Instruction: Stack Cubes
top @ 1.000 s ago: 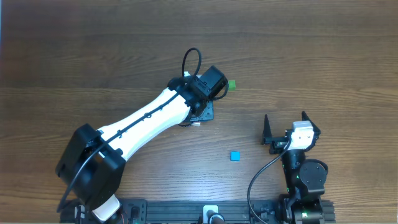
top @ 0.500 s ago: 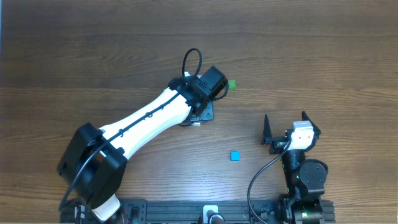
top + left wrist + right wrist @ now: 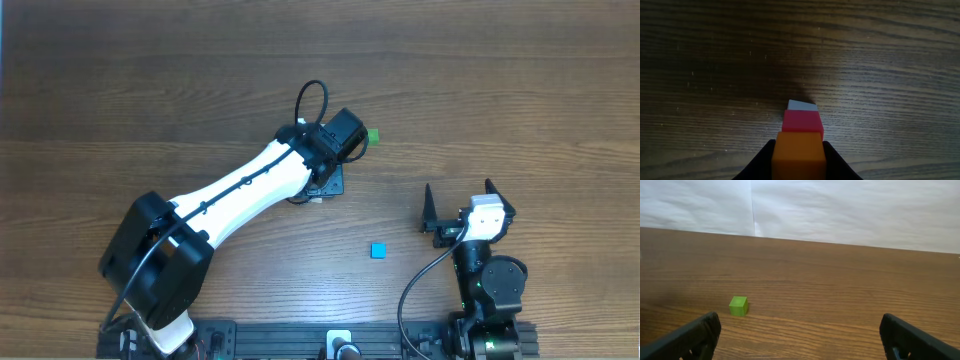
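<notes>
Your left end effector [image 3: 798,147] is clamped on the orange cube [image 3: 798,161], over a red cube [image 3: 803,121] and a pale grey cube [image 3: 802,105] mid-surface [image 3: 150,80]. The green cube [image 3: 373,136] lies just right of it, and the blue cube [image 3: 378,250] nearer. Your right end effector [image 3: 460,203] gapes wide, holding nothing.

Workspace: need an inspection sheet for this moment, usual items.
Surface: wooden table, bare wood.
Job's things: orange cube held in the left gripper, over a red cube with a grey cube beneath it; green cube loose beside that arm's wrist; blue cube loose, nearer the arm bases.
Clutter: nothing seen.
Grippers: left gripper shut on the orange cube; right gripper open, empty, near its base.
Cables: black cable loop at the left wrist; black cable beside the right arm.
Surroundings: white backdrop behind the table.
</notes>
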`<state>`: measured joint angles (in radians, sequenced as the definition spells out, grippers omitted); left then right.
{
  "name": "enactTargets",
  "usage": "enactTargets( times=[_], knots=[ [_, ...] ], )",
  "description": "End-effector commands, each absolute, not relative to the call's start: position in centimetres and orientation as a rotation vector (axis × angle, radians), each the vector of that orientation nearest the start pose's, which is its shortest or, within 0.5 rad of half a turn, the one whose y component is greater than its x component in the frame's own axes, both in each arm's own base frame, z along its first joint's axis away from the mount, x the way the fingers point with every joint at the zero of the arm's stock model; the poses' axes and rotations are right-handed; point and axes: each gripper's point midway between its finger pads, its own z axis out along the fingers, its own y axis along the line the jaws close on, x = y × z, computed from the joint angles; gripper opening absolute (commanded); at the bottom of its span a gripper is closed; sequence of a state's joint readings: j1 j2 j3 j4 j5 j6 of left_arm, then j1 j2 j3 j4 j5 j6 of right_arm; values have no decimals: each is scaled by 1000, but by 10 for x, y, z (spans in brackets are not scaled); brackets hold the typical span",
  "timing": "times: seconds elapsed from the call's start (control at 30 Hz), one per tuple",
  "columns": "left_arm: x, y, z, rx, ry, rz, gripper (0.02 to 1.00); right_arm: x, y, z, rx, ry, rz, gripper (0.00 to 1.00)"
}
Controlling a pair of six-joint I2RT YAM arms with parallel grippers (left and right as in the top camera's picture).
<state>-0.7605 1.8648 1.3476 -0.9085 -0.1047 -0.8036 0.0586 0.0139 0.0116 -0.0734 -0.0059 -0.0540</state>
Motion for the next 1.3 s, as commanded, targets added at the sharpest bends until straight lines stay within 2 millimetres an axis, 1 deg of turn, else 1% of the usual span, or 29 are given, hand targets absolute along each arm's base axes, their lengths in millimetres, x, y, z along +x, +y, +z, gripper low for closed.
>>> enactTargets(
  times=[0.03, 0.77, 0.9, 1.07, 1.2, 1.3],
  knots=[
    [289, -248, 56, -63, 2960, -52, 88, 246, 16, 157, -100, 1641, 13, 993],
    [294, -250, 56, -64, 2940, -62, 110, 246, 16, 157, -100, 1641, 13, 991],
    [294, -250, 56, -64, 2941, -61, 167, 246, 16, 157, -100, 1641, 13, 991],
    [291, -248, 56, -62, 2951, -46, 270, 246, 16, 157, -100, 1641, 13, 991],
    [291, -248, 56, -62, 2949, -42, 312, 246, 16, 157, -100, 1641, 13, 993],
    [291, -248, 56, -62, 2949, -42, 323, 246, 16, 157, -100, 1641, 13, 993]
  ],
)
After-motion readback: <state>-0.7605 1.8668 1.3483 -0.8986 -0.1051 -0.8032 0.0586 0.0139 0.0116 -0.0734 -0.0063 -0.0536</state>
